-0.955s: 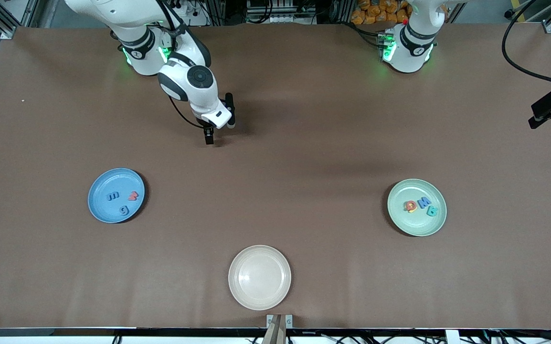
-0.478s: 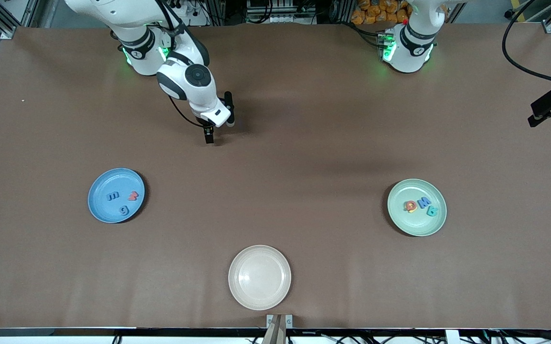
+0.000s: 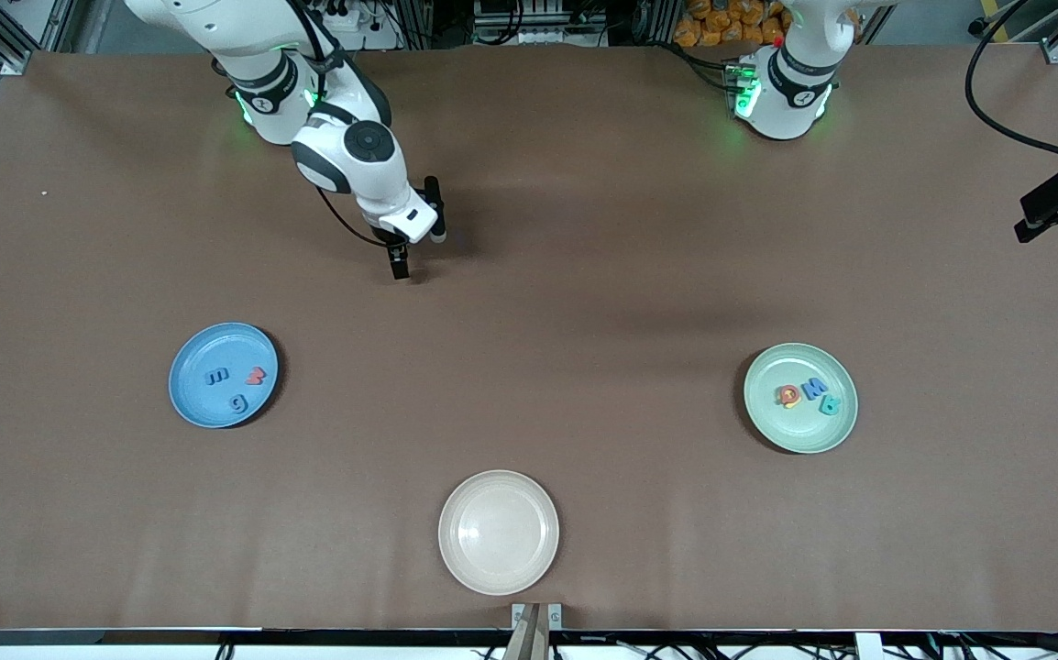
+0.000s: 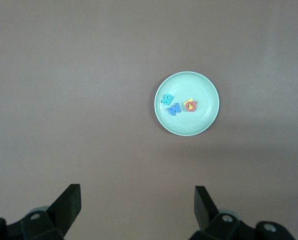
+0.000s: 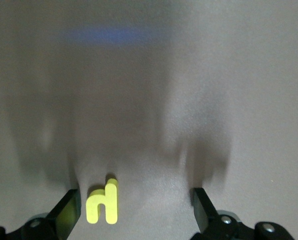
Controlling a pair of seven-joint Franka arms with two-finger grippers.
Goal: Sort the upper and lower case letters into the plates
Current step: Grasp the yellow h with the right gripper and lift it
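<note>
Right gripper (image 3: 398,267) has crept back toward its base over the last second, low over the tabletop (image 3: 584,275), fingers wide apart, yellow h (image 5: 103,201) between them, ungrasped. Blue plate (image 3: 192,401) at 7 o'clock from it. Left gripper (image 4: 137,202) waits, spread wide, empty, high over the tabletop.

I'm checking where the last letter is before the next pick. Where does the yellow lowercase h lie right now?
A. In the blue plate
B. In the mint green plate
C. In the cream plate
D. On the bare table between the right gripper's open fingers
D: the right wrist view shows the yellow h flat on the brown table, between the open fingers of the right gripper, in no plate.
</note>
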